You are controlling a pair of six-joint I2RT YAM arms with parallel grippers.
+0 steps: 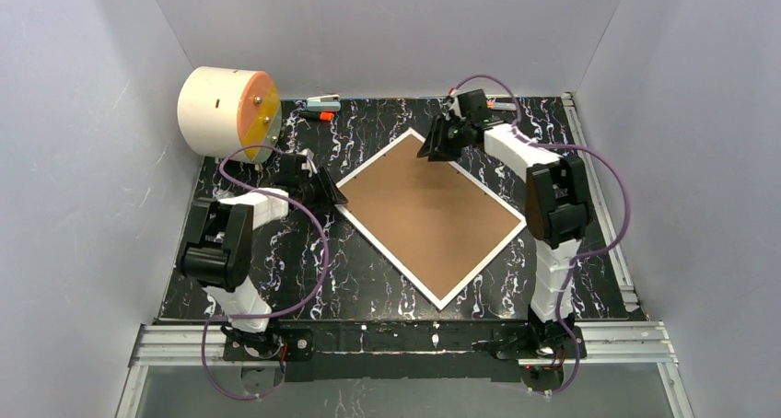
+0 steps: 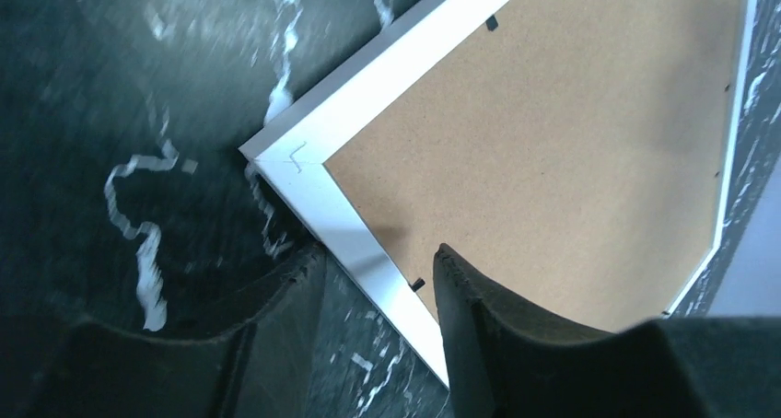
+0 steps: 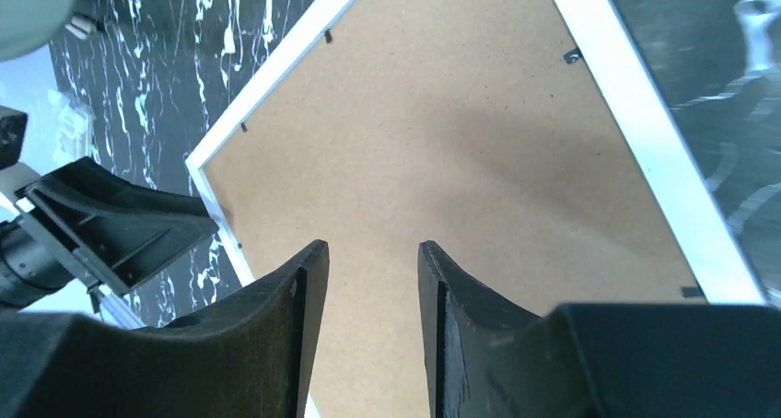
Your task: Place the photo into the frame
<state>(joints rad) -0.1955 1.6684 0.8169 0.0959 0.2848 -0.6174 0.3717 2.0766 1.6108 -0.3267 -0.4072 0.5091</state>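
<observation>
The frame point(image 1: 428, 211) lies flat on the black marbled table, brown board back up, thin white rim all round, turned like a diamond. My left gripper point(image 1: 330, 193) is at its left corner. In the left wrist view this gripper point(image 2: 379, 252) is open, and the frame's point(image 2: 553, 142) white rim runs across the gap between the fingers, with table showing beside it. My right gripper point(image 1: 435, 145) hovers over the far corner. It is open point(image 3: 368, 245) with only the frame's point(image 3: 442, 133) brown back beneath. The photo is out of view.
A white drum with an orange face point(image 1: 226, 111) stands at the back left. Small orange and white tools point(image 1: 322, 103) lie by the back wall. Grey walls close in on three sides, and a metal rail point(image 1: 405, 337) runs along the near edge.
</observation>
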